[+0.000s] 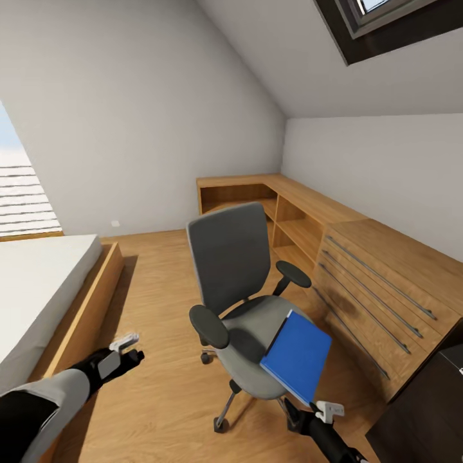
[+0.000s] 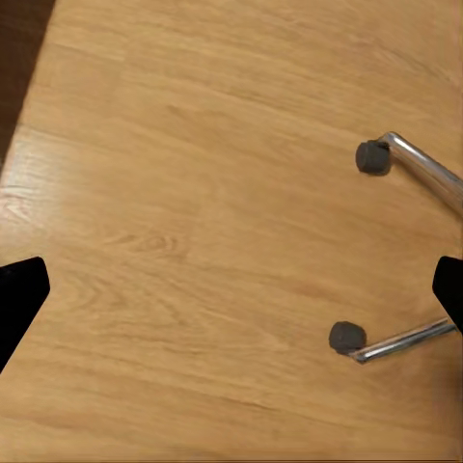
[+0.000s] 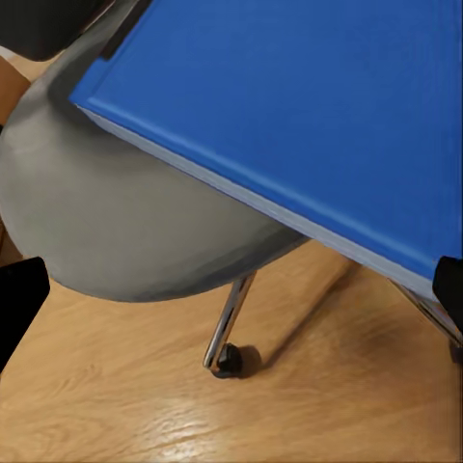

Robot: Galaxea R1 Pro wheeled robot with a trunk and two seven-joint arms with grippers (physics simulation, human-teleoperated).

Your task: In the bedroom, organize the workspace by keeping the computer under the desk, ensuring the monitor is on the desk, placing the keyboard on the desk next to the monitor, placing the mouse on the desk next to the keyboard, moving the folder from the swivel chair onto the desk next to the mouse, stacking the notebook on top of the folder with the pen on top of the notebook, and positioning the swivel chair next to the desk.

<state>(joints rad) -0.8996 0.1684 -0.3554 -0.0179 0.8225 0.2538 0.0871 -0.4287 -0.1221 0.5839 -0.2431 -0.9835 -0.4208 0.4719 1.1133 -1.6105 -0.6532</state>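
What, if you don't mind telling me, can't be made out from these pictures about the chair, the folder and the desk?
- Desk: head view, cut off by the lower right edge; just a dark corner shows.
- Folder: its underside and contents are hidden; the right wrist view crops it.
- Chair: head view, the seat hides most of its base.
- Right gripper: head view, finger spacing unclear.

Readable text: we find none in any view.
Folder [image 1: 297, 355]: we see a plain blue cover with a white edge, no title or label.
Swivel chair [image 1: 235, 270]: we see grey upholstery with no brand mark.
Wooden chest [image 1: 379, 289]: we see bar handles, no lettering.
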